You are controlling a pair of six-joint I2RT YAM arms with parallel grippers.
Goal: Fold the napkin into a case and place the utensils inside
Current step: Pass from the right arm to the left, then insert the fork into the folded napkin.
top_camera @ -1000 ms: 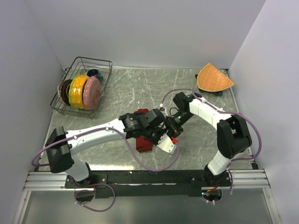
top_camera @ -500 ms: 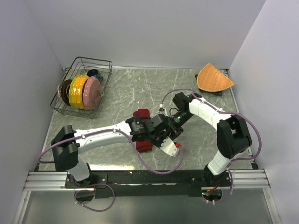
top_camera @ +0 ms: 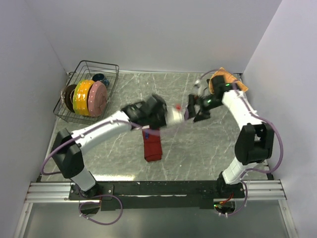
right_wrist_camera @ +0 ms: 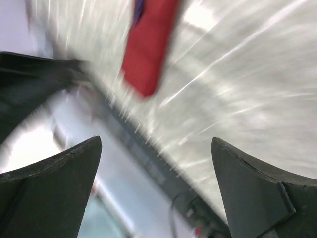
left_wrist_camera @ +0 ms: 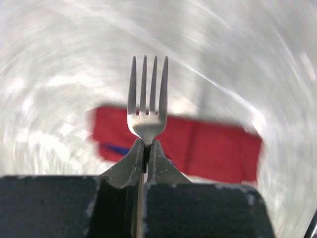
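**A:** What lies nearest to the arm bases?

**B:** The dark red soft cloth napkin [top_camera: 152,147]. It is folded into a narrow strip on the grey marbled table [top_camera: 213,148], a little toward 6 o'clock from the centre. The slender blue-purple knife [left_wrist_camera: 115,148] shows only a short piece at one end of it (the rest is hidden; I judge it sits inside the fold).

**A:** And what has changed in the last second?

**B:** The slim silver metal fork [left_wrist_camera: 147,94] has changed owner, I believe. The left gripper [left_wrist_camera: 146,148] has closed fully on the fork's handle and holds it at the napkin's 12 o'clock end, tines pointing away. A second ago both grippers were together over the napkin. Now the right gripper [top_camera: 194,109] stands wide open and holds nothing. It has swung off toward 1 o'clock, close to the orange woven fan-shaped mat [top_camera: 227,83].

**A:** What does this mean for the task?

**B:** The case looks ready and the knife seems to be in. The fork is not yet inside, so this step probably belongs to the left arm.
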